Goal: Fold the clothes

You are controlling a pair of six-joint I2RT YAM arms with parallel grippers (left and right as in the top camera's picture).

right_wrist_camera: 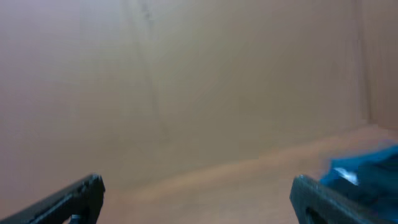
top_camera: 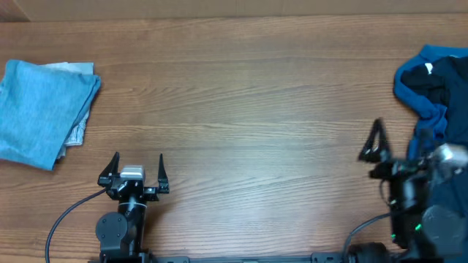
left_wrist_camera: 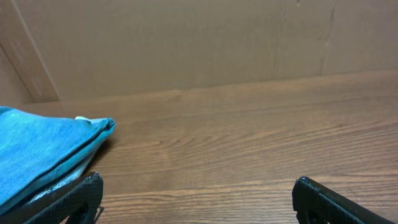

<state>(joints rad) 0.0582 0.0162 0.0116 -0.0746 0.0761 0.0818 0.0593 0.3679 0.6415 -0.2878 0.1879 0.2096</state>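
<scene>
Right jaws gape wide, empty; an unfolded royal blue and near-black heap of clothes (top_camera: pixel 435 84) lies near them, ahead and to their right. Left jaws also wide, empty, a folded light blue garment (top_camera: pixel 40 109) ahead-left. Likely best: pinch one heap edge and drag it onto the desk (top_camera: pixel 256 95) between both jaws.

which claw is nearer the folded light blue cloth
Left. The left claw sits just off the light blue cloth's lower right corner in the overhead view; the right claw is far across the table, beside the blue pile.
</scene>
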